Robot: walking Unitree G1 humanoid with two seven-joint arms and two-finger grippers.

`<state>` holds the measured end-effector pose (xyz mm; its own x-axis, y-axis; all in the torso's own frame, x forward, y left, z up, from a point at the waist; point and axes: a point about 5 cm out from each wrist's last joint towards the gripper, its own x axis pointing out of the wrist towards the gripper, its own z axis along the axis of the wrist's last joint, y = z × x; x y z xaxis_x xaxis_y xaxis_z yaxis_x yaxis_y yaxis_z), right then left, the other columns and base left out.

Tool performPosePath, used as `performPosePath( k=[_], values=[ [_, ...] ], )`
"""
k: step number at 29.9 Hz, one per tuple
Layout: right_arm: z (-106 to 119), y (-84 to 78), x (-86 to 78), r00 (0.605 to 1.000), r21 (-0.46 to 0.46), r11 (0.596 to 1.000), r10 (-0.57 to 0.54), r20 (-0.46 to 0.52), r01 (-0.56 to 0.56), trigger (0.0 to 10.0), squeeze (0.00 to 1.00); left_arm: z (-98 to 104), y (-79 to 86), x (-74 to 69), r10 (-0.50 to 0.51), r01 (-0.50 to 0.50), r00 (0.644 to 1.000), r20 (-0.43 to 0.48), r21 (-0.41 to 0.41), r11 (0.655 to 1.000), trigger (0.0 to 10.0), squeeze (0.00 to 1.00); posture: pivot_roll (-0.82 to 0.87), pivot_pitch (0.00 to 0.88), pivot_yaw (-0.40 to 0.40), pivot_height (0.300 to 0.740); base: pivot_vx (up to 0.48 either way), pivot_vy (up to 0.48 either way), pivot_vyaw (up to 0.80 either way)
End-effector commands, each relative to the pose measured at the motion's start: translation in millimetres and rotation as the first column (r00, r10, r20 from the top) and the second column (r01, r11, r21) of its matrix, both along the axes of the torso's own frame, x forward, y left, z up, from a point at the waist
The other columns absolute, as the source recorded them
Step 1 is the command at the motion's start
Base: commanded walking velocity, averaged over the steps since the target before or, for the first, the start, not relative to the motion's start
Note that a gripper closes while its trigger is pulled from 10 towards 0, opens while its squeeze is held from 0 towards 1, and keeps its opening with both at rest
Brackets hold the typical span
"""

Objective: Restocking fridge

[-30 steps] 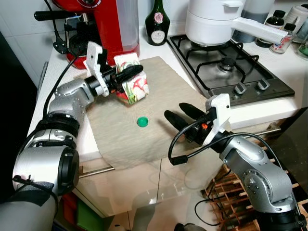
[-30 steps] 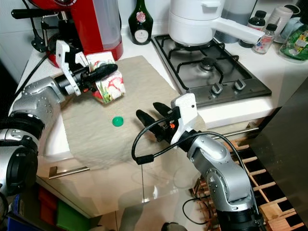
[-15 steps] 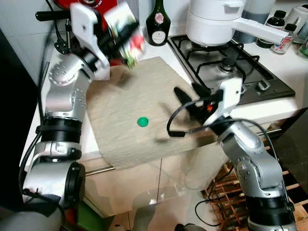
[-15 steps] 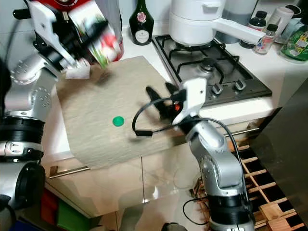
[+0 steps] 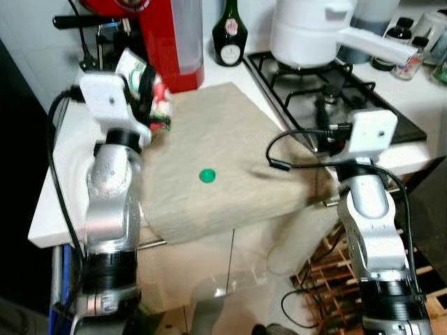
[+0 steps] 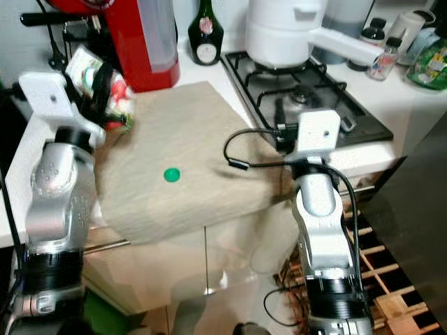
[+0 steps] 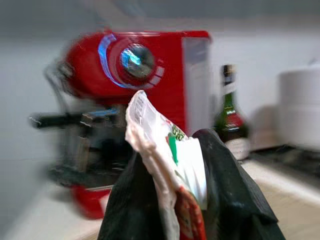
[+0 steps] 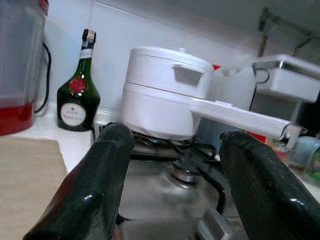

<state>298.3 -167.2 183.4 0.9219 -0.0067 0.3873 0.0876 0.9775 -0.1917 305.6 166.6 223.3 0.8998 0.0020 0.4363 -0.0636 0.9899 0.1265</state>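
The step in hand looks like the carry — the left gripper [image 7: 185, 210] is clamped on a small printed carton [image 5: 143, 87], lifted off the beige cloth [image 5: 230, 160] and held up near the red coffee machine [image 5: 167, 42]. The carton leans (its long axis tilted, folded top toward the machine and away from the wrist). A green cap [image 5: 207, 176] lies alone on the cloth. The right gripper [image 8: 175, 175] hangs empty with fingers spread wide, facing the white pot [image 8: 167, 92] on the hob. Next move probably calls for turning toward the fridge — keeping the grip firm.
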Motion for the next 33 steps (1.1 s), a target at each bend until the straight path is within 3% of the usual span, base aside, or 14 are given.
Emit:
performPosePath(
  k=[1,5,8,9,11,13,19,33],
  values=[
    [9.7,3.7,-1.6,0.997,-0.035,0.999,0.018,0.070,-0.016,10.0,0.00,14.5,-1.6,-7.3,0.050,-0.055,0.995,0.081,0.062,0.997,10.0,0.00,0.01,0.000,0.015,0.736,0.000,0.000,0.00],
    [16.8,19.6,1.3,0.984,-0.098,0.986,0.148,0.101,-0.138,10.0,0.00,7.1,-3.6,-11.1,0.084,-0.088,0.995,0.059,0.068,0.994,10.0,0.00,-0.01,0.000,0.010,0.736,0.000,0.000,0.00],
    [20.4,31.2,9.7,0.969,-0.072,0.971,0.235,0.070,-0.230,10.0,0.00,4.2,-5.8,-0.6,0.106,-0.106,0.994,0.032,0.015,0.994,10.0,0.00,-0.03,0.000,-0.035,0.736,0.000,0.000,0.00],
    [20.4,31.2,9.7,0.969,-0.072,0.971,0.235,0.070,-0.230,10.0,0.00,4.2,-5.8,-0.6,0.106,-0.106,0.994,0.032,0.015,0.994,10.0,0.00,-0.03,0.000,-0.035,0.736,0.000,0.000,0.00],
    [14.0,28.6,14.8,0.971,0.031,0.971,0.236,0.017,-0.237,10.0,0.00,-2.2,-9.0,3.9,0.123,-0.123,0.992,0.003,0.010,0.992,10.0,0.00,-0.04,0.000,-0.036,0.736,-0.287,0.000,0.00],
    [13.4,27.7,15.6,0.972,0.045,0.971,0.234,0.012,-0.234,10.0,0.00,-3.2,-9.4,4.2,0.125,-0.125,0.992,-0.003,0.007,0.992,10.0,0.00,-0.04,0.000,-0.036,0.736,-0.311,0.000,0.00],
    [11.9,26.8,18.8,0.972,0.047,0.971,0.234,0.005,-0.234,10.0,0.00,-5.5,-15.9,9.2,0.115,-0.115,0.993,-0.024,0.004,0.993,10.0,0.00,-0.06,0.000,-0.020,0.736,-0.371,0.000,0.00],
    [-5.6,54.1,18.0,0.940,0.060,0.942,0.334,-0.072,-0.330,10.0,0.00,2.2,-19.8,15.9,0.091,-0.091,0.996,-0.003,0.016,0.996,10.0,0.00,-0.04,0.000,0.005,0.736,-0.356,0.000,0.00]
  ],
)
